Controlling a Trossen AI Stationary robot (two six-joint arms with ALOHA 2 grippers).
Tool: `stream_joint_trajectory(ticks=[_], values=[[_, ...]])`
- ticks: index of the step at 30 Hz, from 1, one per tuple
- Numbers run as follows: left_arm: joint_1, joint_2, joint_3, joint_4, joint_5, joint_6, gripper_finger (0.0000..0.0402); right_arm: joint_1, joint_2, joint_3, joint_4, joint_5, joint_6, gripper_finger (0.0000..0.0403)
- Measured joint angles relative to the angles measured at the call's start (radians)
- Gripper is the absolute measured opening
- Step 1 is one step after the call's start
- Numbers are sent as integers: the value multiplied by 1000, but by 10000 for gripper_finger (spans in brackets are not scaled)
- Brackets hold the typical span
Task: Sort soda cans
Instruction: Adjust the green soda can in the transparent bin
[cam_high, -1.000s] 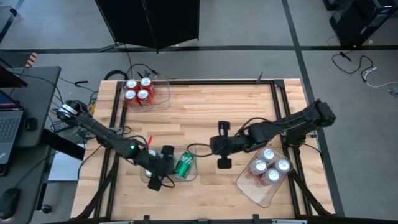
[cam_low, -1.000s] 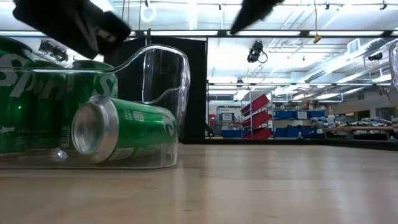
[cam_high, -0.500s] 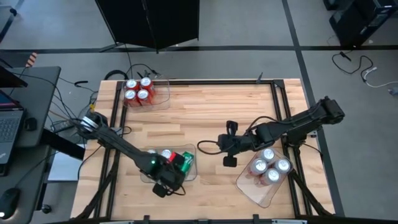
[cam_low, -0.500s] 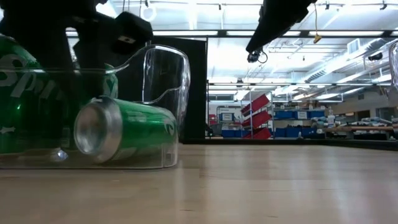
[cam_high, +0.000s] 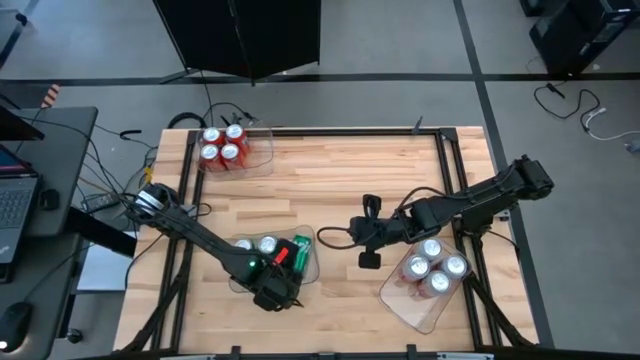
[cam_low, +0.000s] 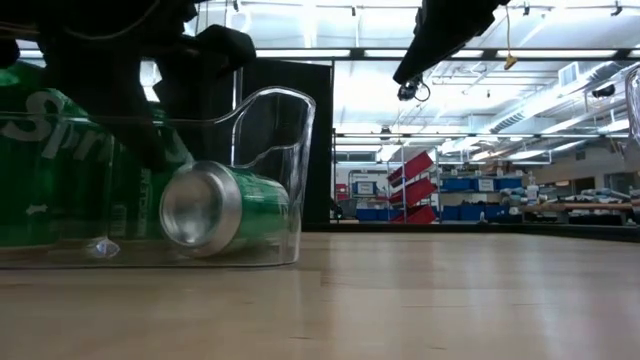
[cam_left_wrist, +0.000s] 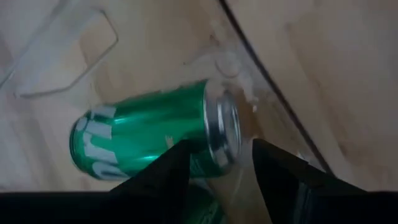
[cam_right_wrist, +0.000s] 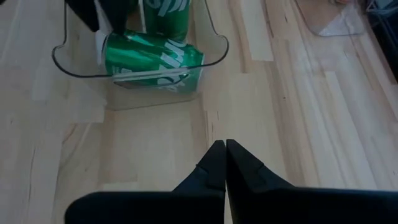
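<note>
Left gripper (cam_left_wrist: 214, 165) part-open above toppled green can (cam_left_wrist: 149, 134) in clear tray (cam_low: 290, 120), gripping nothing

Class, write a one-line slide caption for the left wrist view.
Left gripper open just above a green soda can lying on its side inside the clear tray.

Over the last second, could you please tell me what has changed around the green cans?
The left gripper moved lower, fingers parting above the lying green can, which rolled slightly inside the clear tray. The right gripper drew back, shut. Red cans and silver-white cans stayed.
</note>
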Motion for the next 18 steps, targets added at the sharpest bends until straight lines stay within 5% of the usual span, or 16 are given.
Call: stream_joint_trajectory(ticks=[18], values=[[32, 16, -38, 19, -204, -109, 174, 0, 1, 0, 31, 0, -51, 0]])
